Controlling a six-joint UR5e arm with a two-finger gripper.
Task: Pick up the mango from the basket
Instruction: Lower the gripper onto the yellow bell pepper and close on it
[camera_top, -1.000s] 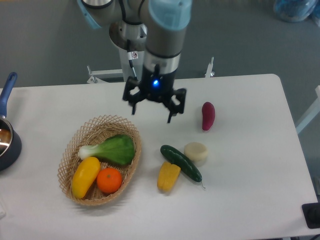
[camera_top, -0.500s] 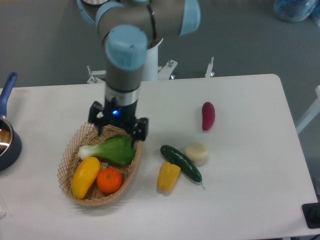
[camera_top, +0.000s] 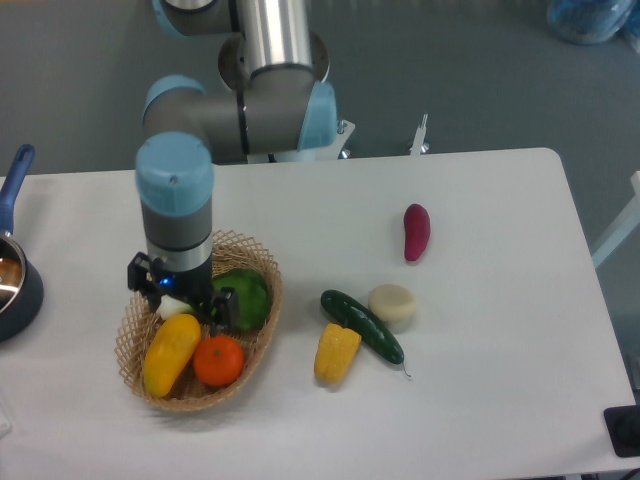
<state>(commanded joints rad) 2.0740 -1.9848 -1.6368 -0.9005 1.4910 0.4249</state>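
Here, the arm (camera_top: 250, 100) hangs its gripper (camera_top: 180, 300) over the basket (camera_top: 132, 325), fingers apart and holding nothing. The mango (camera_top: 170, 352) lies just below and slightly left of the fingertips, its lower end beside the orange (camera_top: 218, 360). A clean pick likely means descending straddling the mango's width, clear of orange and greens (camera_top: 245, 298).
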